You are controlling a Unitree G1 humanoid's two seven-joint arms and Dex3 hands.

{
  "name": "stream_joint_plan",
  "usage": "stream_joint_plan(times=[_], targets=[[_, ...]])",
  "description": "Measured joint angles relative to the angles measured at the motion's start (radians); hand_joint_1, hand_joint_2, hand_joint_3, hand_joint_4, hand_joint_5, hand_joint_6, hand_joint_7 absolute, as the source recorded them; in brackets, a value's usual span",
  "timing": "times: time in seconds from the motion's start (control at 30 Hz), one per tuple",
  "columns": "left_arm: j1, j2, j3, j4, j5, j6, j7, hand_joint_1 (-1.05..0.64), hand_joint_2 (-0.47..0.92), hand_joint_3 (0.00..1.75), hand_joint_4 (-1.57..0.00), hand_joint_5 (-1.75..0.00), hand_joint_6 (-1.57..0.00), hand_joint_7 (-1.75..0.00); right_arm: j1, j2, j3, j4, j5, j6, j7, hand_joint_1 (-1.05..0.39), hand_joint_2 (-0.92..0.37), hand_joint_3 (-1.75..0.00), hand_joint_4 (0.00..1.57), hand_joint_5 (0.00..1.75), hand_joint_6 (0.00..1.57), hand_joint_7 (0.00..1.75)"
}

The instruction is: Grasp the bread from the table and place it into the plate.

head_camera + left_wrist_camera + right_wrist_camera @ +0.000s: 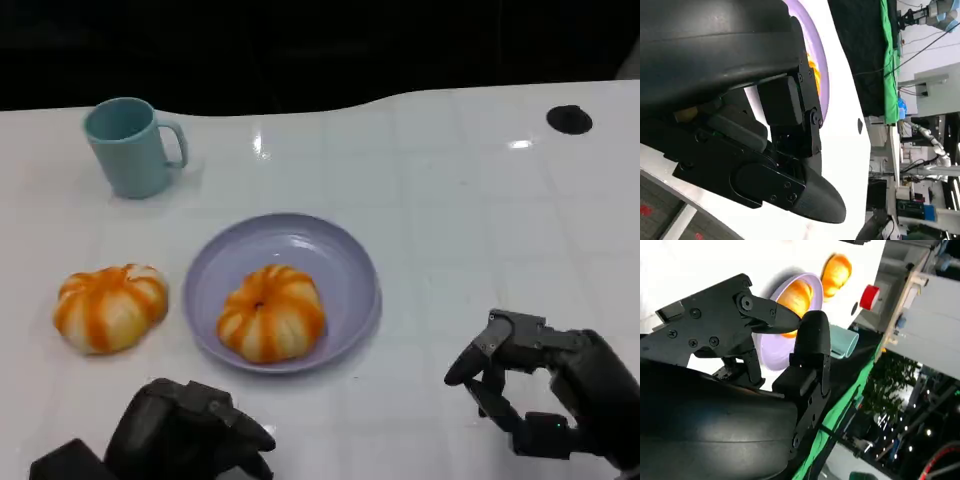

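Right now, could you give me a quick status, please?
Left hand curled, holding nothing; right hand closing. One bread in plate, another on table. Nothing blocking.

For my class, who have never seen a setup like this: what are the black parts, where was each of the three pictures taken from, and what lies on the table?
The black parts are a humanoid robot's two hands. One camera looks down from its head: the left robot hand is at lower left, the right robot hand at lower right. The other two cameras sit at the wrists, behind each hand, so those pictures look tilted. On the white table are a lilac plate with one orange-striped bread in it, a second bread on the table beside the plate, and a teal mug. Neither hand holds anything; the right hand's fingertips are close together.
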Motion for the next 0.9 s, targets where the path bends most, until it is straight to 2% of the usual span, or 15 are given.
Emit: stream_joint_plan(times=[0.33,0.53,0.9], targets=[[0.000,0.002,0.000,-0.001,-0.001,0.000,0.000,-1.05,0.91,0.00,-1.42,-0.66,-1.57,-0.25,-0.003,0.039,-0.030,0.087,-0.044,-0.039,-0.009,-0.23,-0.62,-0.93,0.78,1.75,0.71,1.42],[0.000,0.001,-0.002,-0.003,0.000,0.000,0.000,-1.05,0.91,0.00,-1.42,-0.66,-1.57,-0.25,-0.010,0.041,-0.030,0.117,-0.044,-0.068,0.010,-0.24,-0.63,-0.90,0.76,1.74,0.71,1.41],[0.007,0.001,-0.002,-0.014,0.000,0.000,0.000,-1.05,0.91,0.00,-1.42,-0.65,-1.57,-0.24,-0.009,0.044,-0.030,0.120,-0.044,-0.069,0.019,-0.25,-0.63,-0.89,0.77,1.68,0.73,1.36]])
